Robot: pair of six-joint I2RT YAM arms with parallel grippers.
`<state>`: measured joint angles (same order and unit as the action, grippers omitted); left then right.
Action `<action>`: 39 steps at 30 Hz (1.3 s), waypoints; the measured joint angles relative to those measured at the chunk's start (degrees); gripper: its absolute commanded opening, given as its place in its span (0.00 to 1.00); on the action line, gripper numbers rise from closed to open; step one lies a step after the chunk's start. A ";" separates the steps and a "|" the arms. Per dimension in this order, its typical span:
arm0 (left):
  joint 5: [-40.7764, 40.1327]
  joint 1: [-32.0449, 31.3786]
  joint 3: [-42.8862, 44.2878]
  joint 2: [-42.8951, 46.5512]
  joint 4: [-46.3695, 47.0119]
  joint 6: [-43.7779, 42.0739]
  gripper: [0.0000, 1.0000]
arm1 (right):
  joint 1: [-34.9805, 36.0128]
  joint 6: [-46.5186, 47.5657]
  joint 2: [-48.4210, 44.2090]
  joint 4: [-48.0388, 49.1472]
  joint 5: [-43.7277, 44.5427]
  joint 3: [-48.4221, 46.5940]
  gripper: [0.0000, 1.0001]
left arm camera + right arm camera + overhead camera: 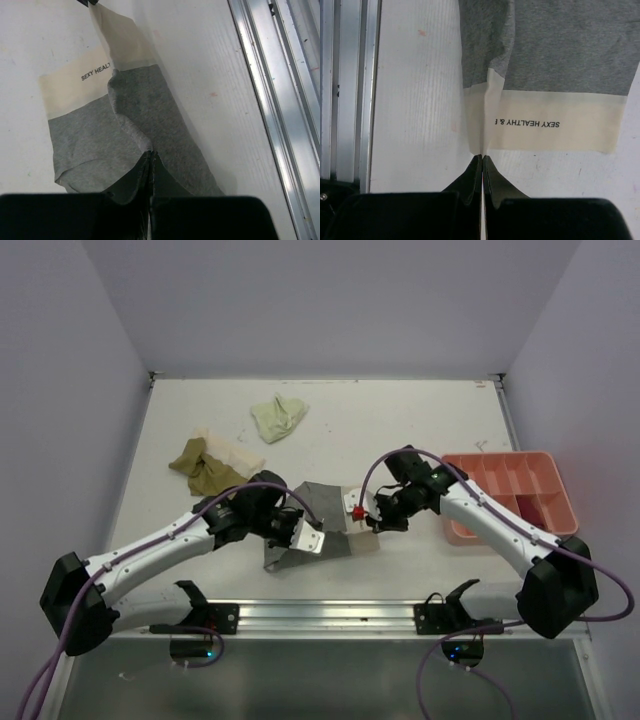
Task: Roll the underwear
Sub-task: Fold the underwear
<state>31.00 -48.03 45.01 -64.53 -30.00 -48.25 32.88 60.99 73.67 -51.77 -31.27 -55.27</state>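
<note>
Our left gripper (151,156) pinches a raised fold of the grey underwear (85,140), fingers pressed together, and our right gripper (482,158) likewise nips the edge of its cream waistband (555,125). We see the pink tray (556,472) to the right of the right fingers, and smaller loose garments (208,472) well beyond the left fingers.

Grey underwear (322,502) seemingly folded; olive-tan (205,472), cream (237,453), green (278,417) crumpled beyond.

I see the grey cloth garment (322,502) on the white table (420,420), between left gripper (310,540) and right gripper (358,512). Salmon-pink plastic tray (500,456): right of it. Olive-tan cloth garment (205,472), cream cloth garment (235,453), pale yellow-green cloth garment (278,417): behind, leftward.
</note>
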 measured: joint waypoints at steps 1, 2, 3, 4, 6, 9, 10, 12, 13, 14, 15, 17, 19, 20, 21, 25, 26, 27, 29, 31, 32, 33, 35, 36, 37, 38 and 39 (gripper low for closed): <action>0.17 0.55 0.61 -0.33 -0.17 -0.44 0.00 | -0.17 0.11 0.50 0.02 -0.02 -0.52 0.00; 0.35 1.14 1.31 -0.79 -0.28 -0.85 0.00 | -0.39 0.17 1.01 -0.13 -0.04 -1.11 0.00; 0.48 1.62 1.92 -1.18 -0.52 -1.16 0.00 | -0.72 0.20 1.51 -0.11 -0.20 -1.70 0.00; 0.52 1.99 2.40 -1.51 -0.63 -1.55 0.00 | -1.11 0.24 2.12 -0.24 -0.28 -2.43 0.00; 0.66 2.93 3.37 -2.29 -0.96 -2.58 0.00 | -2.05 0.33 3.78 -0.39 -0.74 -4.28 0.00; 1.27 4.66 4.66 -3.96 -1.27 -4.11 0.00 | -3.67 0.63 6.71 -0.44 -1.46 -7.48 0.00; 1.51 5.40 5.18 -4.72 -1.46 -4.74 0.00 | -4.11 0.83 7.61 -0.61 -1.53 -8.41 0.00; 2.10 7.23 6.54 -6.54 -1.86 -5.88 0.00 | -5.07 1.36 10.01 -0.76 -1.66 -10.71 0.00; 2.25 8.09 7.21 -7.39 -2.05 -6.43 0.00 | -5.53 1.68 11.21 -0.83 -1.79 -11.72 0.00; 2.54 9.25 8.13 -8.55 -2.21 -7.13 0.00 | -5.97 1.99 12.35 -1.05 -1.92 -12.72 0.00; 2.75 10.25 8.94 -9.57 -2.27 -7.91 0.00 | -6.43 2.25 13.60 -1.18 -2.16 -13.70 0.00; 3.10 12.00 10.08 -11.21 -2.25 -9.05 0.00 | -7.26 2.78 16.22 -1.53 -2.78 -15.76 0.00; 3.39 13.73 11.32 -13.09 -2.32 -10.38 0.00 | -8.04 3.23 18.82 -1.57 -2.95 -17.53 0.00; 3.52 14.47 11.91 -14.16 -2.29 -11.08 0.00 | -8.44 3.45 20.04 -1.66 -3.02 -18.29 0.00; 3.63 15.19 12.46 -15.21 -2.27 -11.58 0.00 | -8.85 3.65 21.18 -1.73 -3.17 -19.06 0.00; 3.98 17.42 13.99 -19.69 -2.05 -13.07 0.00 | -10.23 4.02 26.25 -1.77 -4.04 -22.34 0.00; 4.02 17.84 14.29 -20.90 -1.86 -13.31 0.00 | -10.54 4.02 27.61 -1.70 -4.26 -23.19 0.00; 4.13 18.23 14.62 -21.99 -1.79 -13.51 0.00 | -10.75 4.02 28.85 -1.62 -4.35 -23.89 0.00; 4.22 19.02 15.10 -24.09 -1.14 -13.86 0.00 | -11.06 4.04 30.97 -1.40 -4.46 -24.87 0.00; 4.22 19.67 15.41 -25.62 -0.48 -13.92 0.00 | -11.19 4.09 32.63 -1.27 -4.52 -25.53 0.00; 4.22 20.00 15.54 -26.32 -0.20 -13.92 0.00 | -11.19 4.13 33.40 -1.25 -4.55 -25.86 0.00; 4.22 20.33 15.67 -26.88 0.09 -13.92 0.00 | -11.21 4.17 33.99 -1.18 -4.63 -26.14 0.00; 4.24 20.68 16.04 -27.67 0.52 -13.94 0.00 | -11.32 4.17 35.41 -1.11 -4.98 -26.97 0.00; 4.22 20.83 16.37 -27.98 0.52 -13.99 0.00 | -11.45 4.17 35.95 -1.05 -5.31 -27.36 0.00; 4.26 20.94 16.79 -28.22 0.52 -14.03 0.00 | -11.61 4.17 36.37 -1.01 -5.66 -27.65 0.00; 4.26 21.00 17.20 -28.39 0.52 -14.14 0.00 | -11.87 4.17 36.63 -0.96 -5.81 -27.82 0.00; 4.28 21.03 17.64 -28.48 0.52 -14.19 0.00 | -12.13 4.20 36.65 -0.94 -5.84 -27.87 0.00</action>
<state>35.29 -27.00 62.65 -93.01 -29.47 -62.43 20.75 65.19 110.32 -52.71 -37.10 -83.13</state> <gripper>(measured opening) 0.004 0.010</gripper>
